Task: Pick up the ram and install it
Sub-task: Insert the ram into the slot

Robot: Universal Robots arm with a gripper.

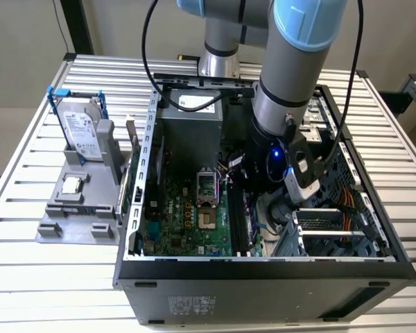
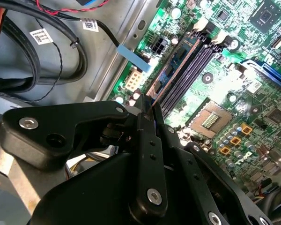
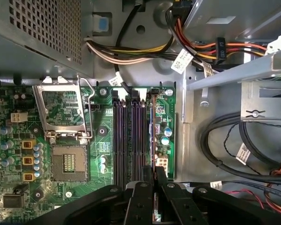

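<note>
Looking closest in, we see the gripper with its black fingers drawn together on the ram, pinching the middle of the stick. In both wrist views the ram stands on edge, its long axis running parallel to the memory slots on the motherboard, and it stretches away from the fingers toward the slots' white latches. It sits in or just over the slot on the side away from the open processor socket; we cannot tell whether it is fully seated.

In the exterior view, the arm reaches down into the open computer case, which holds the green motherboard, a grey power supply box and bundles of cables. The gripper is low inside the case, over the slots.

Farther off, on the slatted table at the exterior view's left, a grey fixture tray stands just beside the case. It carries a silver hard drive propped upright and a small square processor chip lying flat.
</note>
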